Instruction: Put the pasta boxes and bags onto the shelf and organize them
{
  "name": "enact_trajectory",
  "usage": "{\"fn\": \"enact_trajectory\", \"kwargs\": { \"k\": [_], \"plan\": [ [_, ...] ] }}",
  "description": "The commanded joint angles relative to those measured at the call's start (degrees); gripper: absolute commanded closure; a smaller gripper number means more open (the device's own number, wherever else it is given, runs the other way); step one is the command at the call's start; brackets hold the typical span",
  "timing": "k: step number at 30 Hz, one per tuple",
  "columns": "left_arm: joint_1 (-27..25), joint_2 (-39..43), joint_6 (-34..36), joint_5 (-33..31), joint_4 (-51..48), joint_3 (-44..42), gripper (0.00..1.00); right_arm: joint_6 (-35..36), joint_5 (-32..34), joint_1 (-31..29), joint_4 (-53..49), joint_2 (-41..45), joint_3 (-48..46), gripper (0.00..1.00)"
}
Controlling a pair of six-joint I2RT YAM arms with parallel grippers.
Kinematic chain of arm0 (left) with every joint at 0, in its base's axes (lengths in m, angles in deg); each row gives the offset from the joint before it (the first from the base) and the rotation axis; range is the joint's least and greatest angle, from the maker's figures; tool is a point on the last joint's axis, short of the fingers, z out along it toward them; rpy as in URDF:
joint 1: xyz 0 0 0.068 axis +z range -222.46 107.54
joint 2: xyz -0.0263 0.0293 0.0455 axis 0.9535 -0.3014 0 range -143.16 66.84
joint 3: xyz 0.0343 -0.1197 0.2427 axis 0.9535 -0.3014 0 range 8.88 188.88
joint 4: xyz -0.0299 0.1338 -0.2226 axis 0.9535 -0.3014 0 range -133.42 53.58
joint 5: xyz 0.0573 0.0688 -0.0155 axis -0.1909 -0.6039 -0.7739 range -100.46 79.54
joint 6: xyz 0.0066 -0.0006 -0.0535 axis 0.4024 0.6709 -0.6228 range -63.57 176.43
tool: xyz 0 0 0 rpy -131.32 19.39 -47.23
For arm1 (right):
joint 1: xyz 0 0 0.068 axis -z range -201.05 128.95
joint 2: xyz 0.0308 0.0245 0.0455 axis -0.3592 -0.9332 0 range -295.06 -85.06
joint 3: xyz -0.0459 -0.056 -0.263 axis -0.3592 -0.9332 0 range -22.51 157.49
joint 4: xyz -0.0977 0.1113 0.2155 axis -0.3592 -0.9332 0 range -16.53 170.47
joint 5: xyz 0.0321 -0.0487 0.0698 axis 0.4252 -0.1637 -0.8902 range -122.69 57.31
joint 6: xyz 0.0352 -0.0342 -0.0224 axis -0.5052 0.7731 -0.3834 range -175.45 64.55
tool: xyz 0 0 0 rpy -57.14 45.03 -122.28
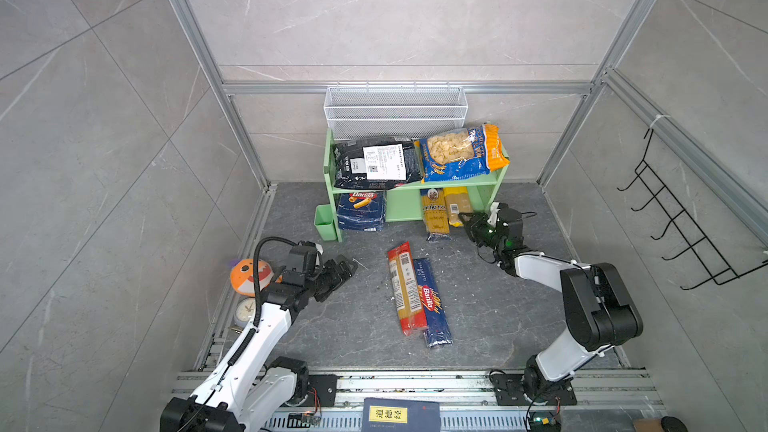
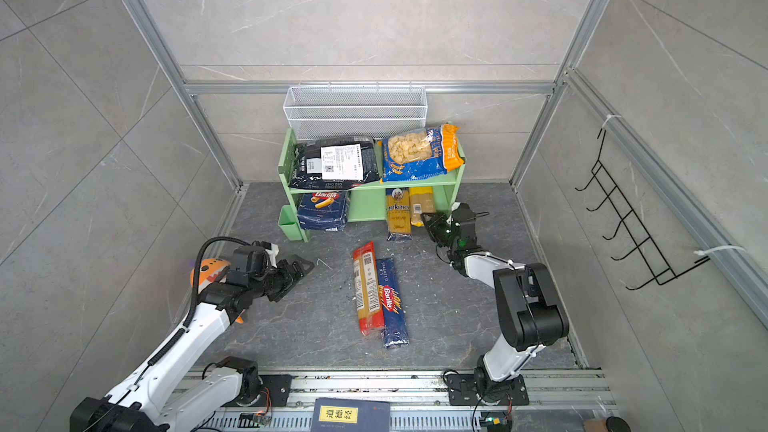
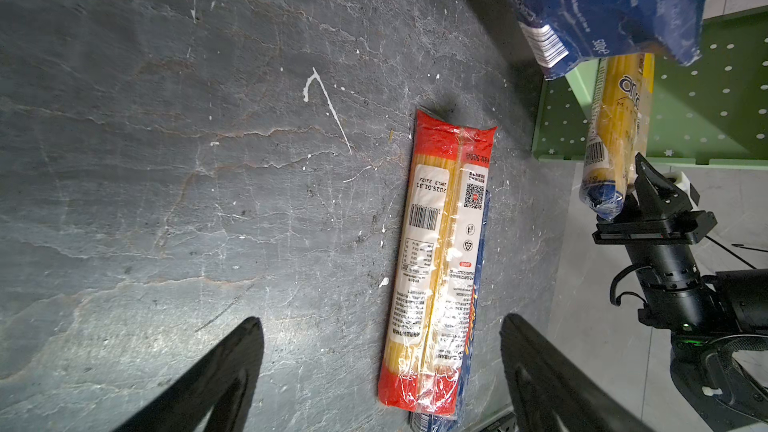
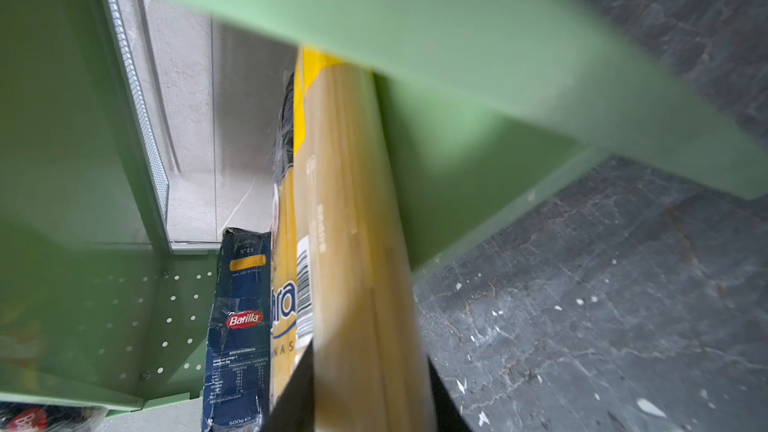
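We see a light green shelf (image 1: pixel 401 204) set against the back wall on a grey floor. On its upper tier a black bag (image 1: pixel 376 164) and a shell pasta bag (image 1: pixel 459 153) lie side by side and fill the width. The shell bag's orange end overhangs the right edge.

On the lower tier a wide Barilla box (image 1: pixel 360 210) sits at the left end, with an open gap in the middle. To the right lie a blue-ended spaghetti pack (image 1: pixel 435 214) and a yellow spaghetti pack (image 1: pixel 456 205), touching. Their near ends poke out past the shelf's front edge.

The right gripper (image 1: pixel 467 220) is clamped on the near end of the yellow spaghetti pack. In the right wrist view its fingers (image 4: pixel 299 388) press both sides, close to the shelf's right side panel.

On the open floor a red spaghetti pack (image 1: pixel 405 288) lies lengthwise, overlapping the edge of a long Barilla box (image 1: pixel 432 303).

The left gripper (image 1: pixel 347 270) hovers to their left with its jaws spread wide, grasping nothing — bare floor lies between it and the red pack.
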Motion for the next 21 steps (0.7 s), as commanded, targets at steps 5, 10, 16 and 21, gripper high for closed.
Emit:
{"fn": "enact_trajectory", "kwargs": {
  "k": [5, 10, 16, 21],
  "plan": [
    [-0.21, -0.11, 1.39, 0.69, 1.17, 2.51, 0.09, 0.08, 5.03, 1.51, 4.19, 2.73, -3.50, 0.76],
    [-0.21, 0.37, 1.56, 0.61, 0.77, 2.48, 0.09, 0.21, 4.70, 3.16, 3.84, 3.35, -4.12, 0.76],
    [-0.26, 0.38, 1.30, 0.85, 0.88, 2.40, 0.09, 0.52, 2.63, 4.23, 2.46, 2.96, -3.11, 0.66],
    [-0.21, 0.59, 1.17, 1.03, 0.95, 2.29, 0.09, 1.08, 0.12, 4.31, 2.80, 3.37, -3.59, 0.25]
  ]
}}
